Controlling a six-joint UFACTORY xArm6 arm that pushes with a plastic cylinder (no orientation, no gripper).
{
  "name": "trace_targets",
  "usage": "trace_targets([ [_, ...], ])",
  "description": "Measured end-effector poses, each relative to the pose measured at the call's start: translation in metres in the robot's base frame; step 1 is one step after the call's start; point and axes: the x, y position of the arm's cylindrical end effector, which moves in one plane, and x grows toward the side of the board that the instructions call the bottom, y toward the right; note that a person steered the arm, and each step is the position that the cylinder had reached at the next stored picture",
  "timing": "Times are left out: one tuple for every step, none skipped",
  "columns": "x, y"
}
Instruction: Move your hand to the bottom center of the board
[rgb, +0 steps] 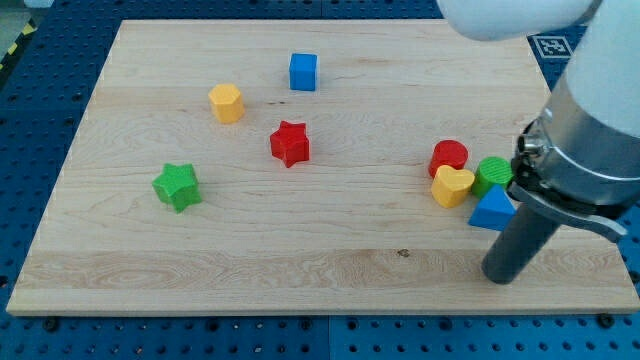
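My tip (503, 277) rests on the wooden board (300, 250) near the view's bottom right, just below the blue triangle block (491, 210). A cluster sits above it: a red cylinder (449, 156), a yellow heart block (452, 185) and a green cylinder (491, 173). A red star block (290, 143) lies near the board's middle. A green star block (178, 186) lies at the left. A yellow hexagon block (227, 102) and a blue cube (303, 71) lie toward the view's top.
The arm's grey and white body (585, 130) fills the view's right side above the rod. A blue perforated table (40, 80) surrounds the board. A marker tag (552, 43) shows at the top right.
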Motion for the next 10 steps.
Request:
trace_targets([
  [-0.008,-0.017],
  [-0.017,-0.025],
  [-0.018,-0.025],
  [-0.029,-0.035],
  [-0.032,-0.048],
  [-0.033,-0.068],
  [-0.039,-0.078],
  [-0.04,-0.09],
  [-0.041,-0.105],
  [-0.042,-0.115],
])
